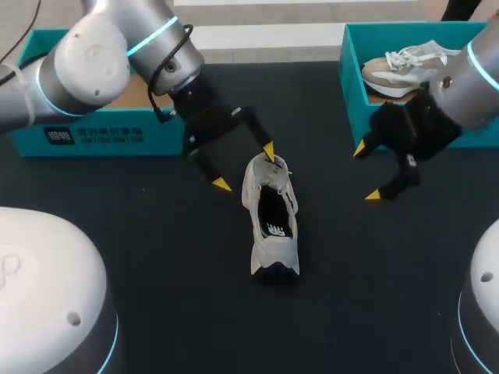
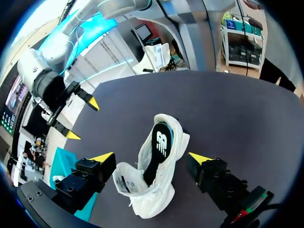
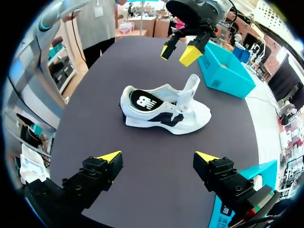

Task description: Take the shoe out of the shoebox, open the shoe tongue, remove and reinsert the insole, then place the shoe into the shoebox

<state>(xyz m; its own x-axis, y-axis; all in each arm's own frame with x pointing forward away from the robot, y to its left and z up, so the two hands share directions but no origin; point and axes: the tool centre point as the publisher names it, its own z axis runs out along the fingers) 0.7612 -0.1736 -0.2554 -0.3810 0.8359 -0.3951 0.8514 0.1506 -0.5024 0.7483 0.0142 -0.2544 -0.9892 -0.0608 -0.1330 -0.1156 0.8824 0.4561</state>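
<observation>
1. Clearly, the first step can be counted as done: the shoe [image 1: 273, 222] is out of any box and lies on its sole on the table [image 1: 156, 257], between the two arms, with its heel towards the robot.
2. The tongue [image 1: 269, 167] is seen lifted and folded forward, so the opening of the shoe is judged done or nearly so.
3. The insole [image 1: 274, 222], dark with a pale mark, is seen lying flat inside the shoe. Whether it has yet been taken out and put back cannot be told; if not, that step is left.
4. The left gripper [image 1: 245, 167] is held with its fingers spread wide at the tongue end of the shoe. Both yellow tips are in the air, clear of the tongue, and nothing is pinched.
5. The right gripper [image 1: 366, 171] is likewise spread and empty, well apart from the shoe and near the right shoebox [image 1: 351, 86].
6. A second shoe [image 1: 405, 66] is seen in that box; the left shoebox [image 1: 93, 136] is partly hidden by the arm.
7. The return of the shoe to a shoebox is left to be done.
</observation>
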